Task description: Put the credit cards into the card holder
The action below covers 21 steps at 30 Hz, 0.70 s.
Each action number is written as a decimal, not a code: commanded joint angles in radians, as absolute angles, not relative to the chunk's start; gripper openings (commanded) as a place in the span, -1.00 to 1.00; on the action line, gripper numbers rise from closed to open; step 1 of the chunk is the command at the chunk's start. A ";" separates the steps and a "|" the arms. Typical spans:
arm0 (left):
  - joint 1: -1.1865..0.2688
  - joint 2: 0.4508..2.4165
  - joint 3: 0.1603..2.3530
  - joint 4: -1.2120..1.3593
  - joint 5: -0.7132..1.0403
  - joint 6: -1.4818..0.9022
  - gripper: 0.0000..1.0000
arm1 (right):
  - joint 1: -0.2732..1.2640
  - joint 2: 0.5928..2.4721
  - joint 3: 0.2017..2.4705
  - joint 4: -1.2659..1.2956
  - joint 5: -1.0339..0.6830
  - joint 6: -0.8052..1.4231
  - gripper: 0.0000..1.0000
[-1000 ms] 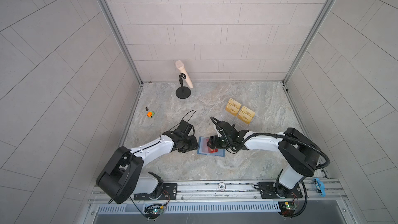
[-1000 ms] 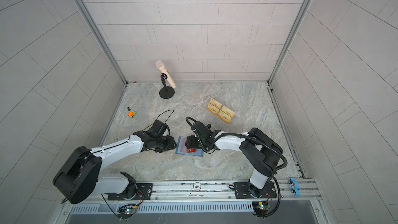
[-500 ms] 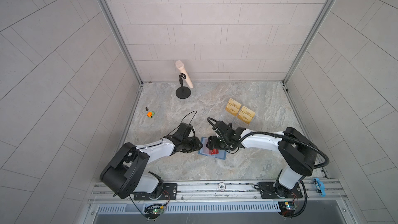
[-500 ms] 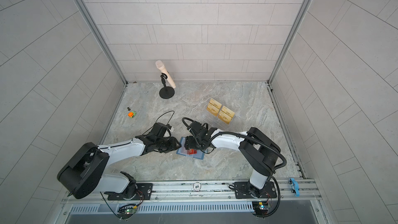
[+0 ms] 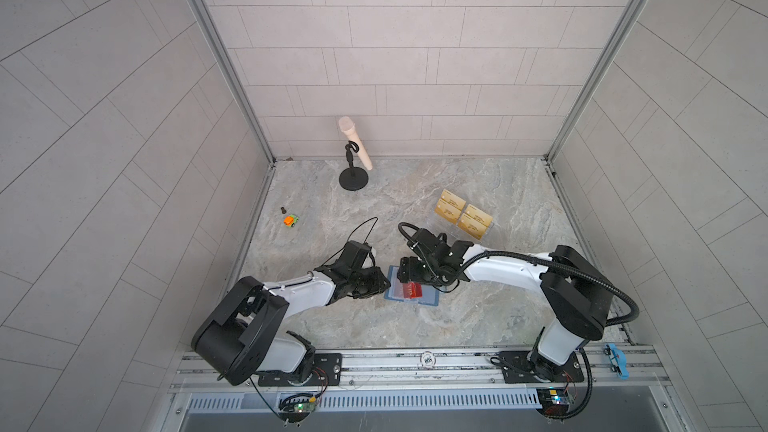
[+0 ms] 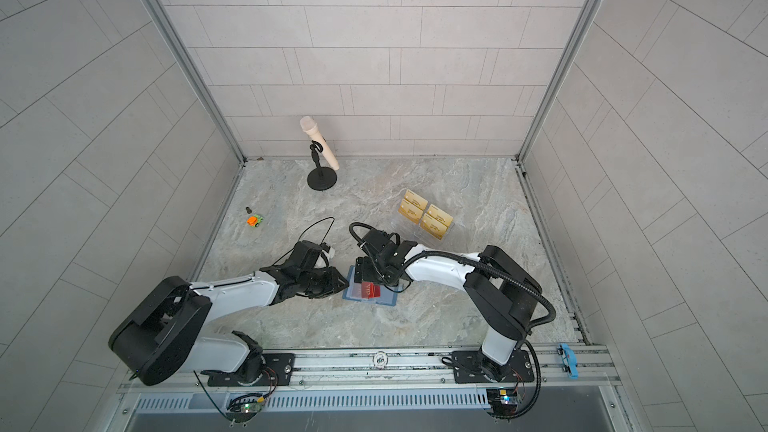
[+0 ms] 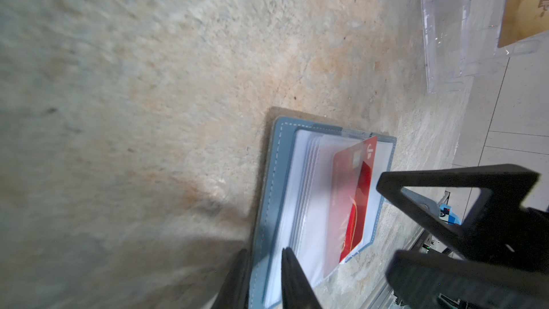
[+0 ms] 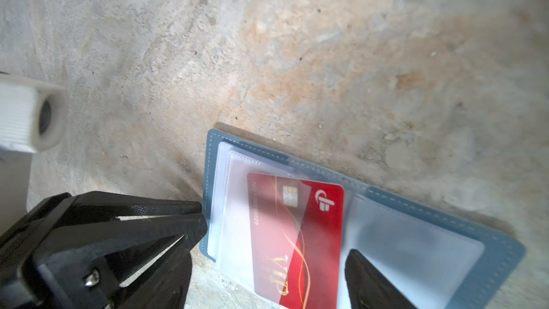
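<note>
1 red credit card (image 8: 297, 233) and 4 gold ones are all we can see of the set. The red one sits half tucked into the open card holder (image 8: 416, 203), which lies flat on the worktop (image 5: 478, 313) between the 2 arms in both top views.

As we judge it, the coming move turns on this: the card's bare edge faces the right end effector (image 5: 405, 278), while the sleeve (image 8: 234, 203) covering its other part lies toward the left end effector (image 5: 384, 284). A seating push would therefore run from the right arm's side toward the left arm's, across the card's short axis. The card's long axis lies roughly parallel to the holder's spine, slightly skewed against the sleeve, with the logo corner bare. The right arm is nearer that bare edge.

The right end effector is released. Its jaws stand wide apart in the left wrist view, and 1 finger (image 8: 371, 280) shows just beside the card, over the facing page, not clasping it. The left end effector has its jaws drawn narrow astride the holder's outer cover edge, and we cannot tell whether they pinch it.

The card is glossy red with gold VIP lettering, a chip and a white logo, and looks hazy where the plastic overlies it. The holder is slate blue with pale stitching.
</note>
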State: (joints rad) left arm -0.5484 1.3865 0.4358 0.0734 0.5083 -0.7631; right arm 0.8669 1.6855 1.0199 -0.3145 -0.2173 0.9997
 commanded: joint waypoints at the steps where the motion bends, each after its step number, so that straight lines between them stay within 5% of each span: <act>1: -0.561 1.385 0.416 0.031 0.487 -0.771 -0.50 | 0.865 1.664 1.012 -0.390 -0.200 0.966 0.69; 21: -0.607 1.377 0.436 0.006 0.471 -0.812 -0.56 | 0.883 1.754 1.053 -0.296 -0.392 1.025 0.67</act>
State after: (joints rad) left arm -0.5907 1.3830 0.4374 0.0643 0.4873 -0.7948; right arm 0.8753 1.7504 1.0428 -0.3210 -0.3538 0.9874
